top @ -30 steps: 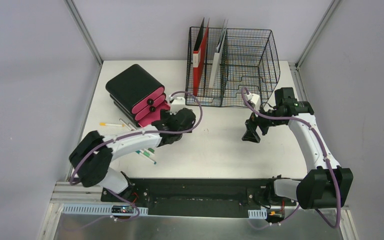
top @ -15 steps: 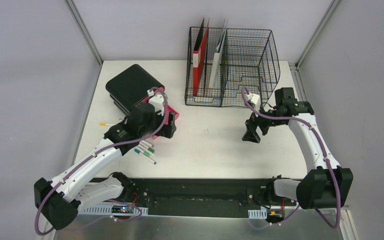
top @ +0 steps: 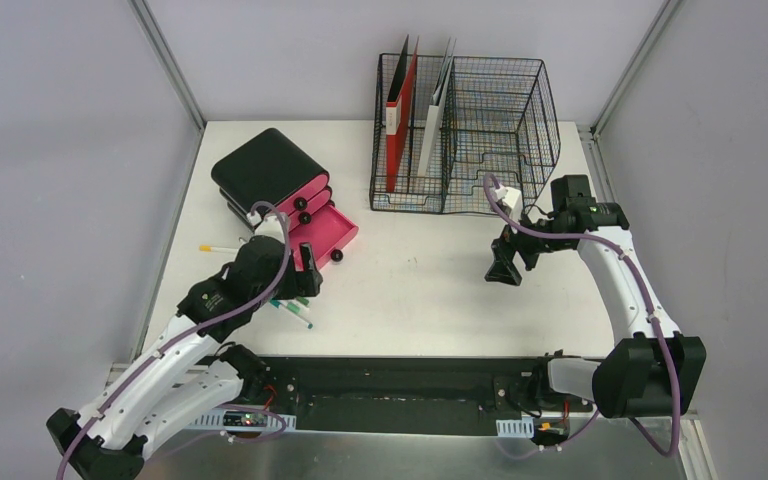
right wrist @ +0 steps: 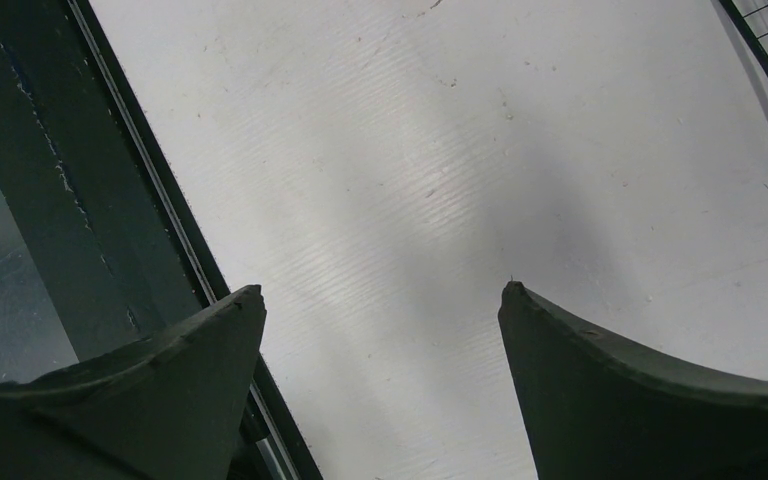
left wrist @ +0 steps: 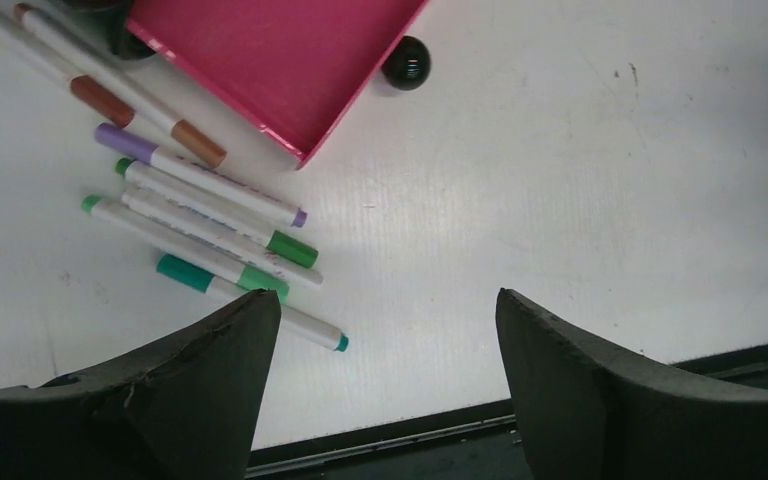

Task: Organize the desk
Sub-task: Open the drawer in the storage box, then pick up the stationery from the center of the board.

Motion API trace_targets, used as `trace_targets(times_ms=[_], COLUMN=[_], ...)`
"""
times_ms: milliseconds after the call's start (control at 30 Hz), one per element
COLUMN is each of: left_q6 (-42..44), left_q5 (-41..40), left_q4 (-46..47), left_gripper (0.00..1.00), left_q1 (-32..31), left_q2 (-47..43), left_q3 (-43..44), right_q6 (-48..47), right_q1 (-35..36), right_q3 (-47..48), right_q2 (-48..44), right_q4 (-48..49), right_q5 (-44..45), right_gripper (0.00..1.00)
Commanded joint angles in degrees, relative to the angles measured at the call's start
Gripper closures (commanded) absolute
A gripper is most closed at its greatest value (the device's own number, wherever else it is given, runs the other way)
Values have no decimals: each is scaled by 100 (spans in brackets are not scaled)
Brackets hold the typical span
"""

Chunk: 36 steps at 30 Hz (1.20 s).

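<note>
Left hand point(left wrist: 382, 300) and right hand point(right wrist: 380, 292) gape wide, empty, above the table point(top: 440, 300). Markers point(left wrist: 210, 215) lie loose beside the pink drawer point(left wrist: 280, 50) — light, stiff, likely to roll — pinch one mid-barrel.

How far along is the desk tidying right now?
Done: folders stand in the wire rack, and the bottom pink drawer is open. In hand: nothing; the left gripper, near the markers, and right gripper are open. Left: markers lie loose on the desk.
</note>
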Motion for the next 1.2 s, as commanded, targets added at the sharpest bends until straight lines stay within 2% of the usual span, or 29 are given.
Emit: trace_targets(times_ms=[0,267,367,467,567,833,1167], left_q6=[-850,-2894,-3236,-3420,-3566,-3506,-3474], left_q5=[-1047,-1556,-1481,-1453,-1439,-1341,-1266], left_q4=[-475,-1494,-1587,-1627,-1639,-1381,-933], left_gripper=[21,35,52,59,74,76,76], left_q1=[77,77,77,77,77,77,77], left_q2=[-129,65,310,378,418,1224,1421], left_q3=[-43,-345,-438,-502,-561,-507,-659], right_q6=[-168,-176,-168,-168,-176,-185,-194], right_q1=[-43,-38,-40,-38,-40,-39,-41], right_q3=[35,32,30,32,32,32,32], right_q2=[-62,6,19,29,30,21,12], right_q4=[17,-5,-6,-6,-5,-15,-23], right_q5=[-75,-84,-85,-71,-75,-84,-92], right_gripper=[10,9,9,9,9,8,8])
